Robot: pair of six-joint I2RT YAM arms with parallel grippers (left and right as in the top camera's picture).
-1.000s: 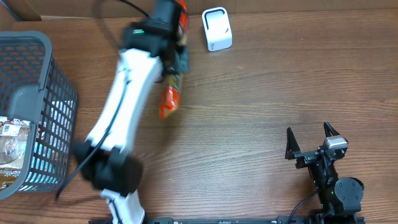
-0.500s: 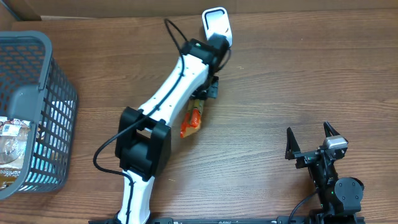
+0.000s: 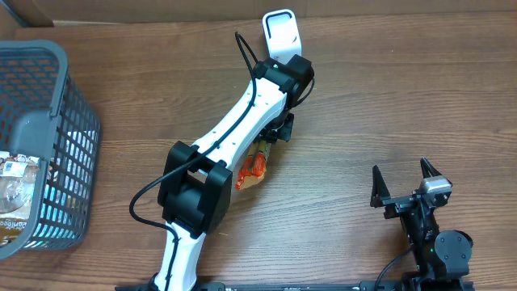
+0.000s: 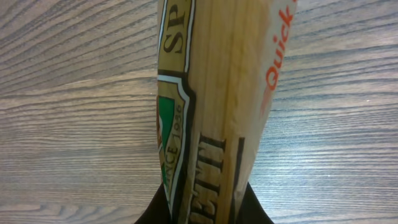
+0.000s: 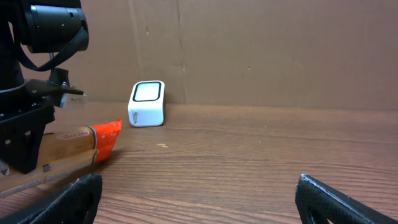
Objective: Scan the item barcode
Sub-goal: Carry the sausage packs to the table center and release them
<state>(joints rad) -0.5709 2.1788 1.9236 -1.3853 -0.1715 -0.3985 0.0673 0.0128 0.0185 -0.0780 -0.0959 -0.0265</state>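
Brown wood grain is seen right across the worktop (image 3: pixel 363 105). Nearest the base, on the right side, the right fingers (image 3: pixel 377 187) are spread wide with nothing held between them, well apart from the action. Off at the left edge a grey mesh basket (image 3: pixel 48 89) is set, with a wrapped item (image 3: pixel 12 190) lying inside. Through the middle, the white left arm (image 3: pixel 234 129) is stretched diagonally towards the far side, and most of the spaghetti packet (image 3: pixel 252 170) is hidden beneath it from above. At the far edge a white scanner (image 3: pixel 280 34) is stood, just beyond the arm's wrist, with a cardboard wall (image 5: pixel 280 50) behind it.

And the packet: it is clamped between the left fingers (image 4: pixel 154 218), which are closed on it partway along its length. One orange end is left poking out towards the base, another towards the scanner, near it but apart. Its long axis is laid diagonally, roughly along the arm's line, from near-left to far-right. Whether the wood is touched cannot be told.
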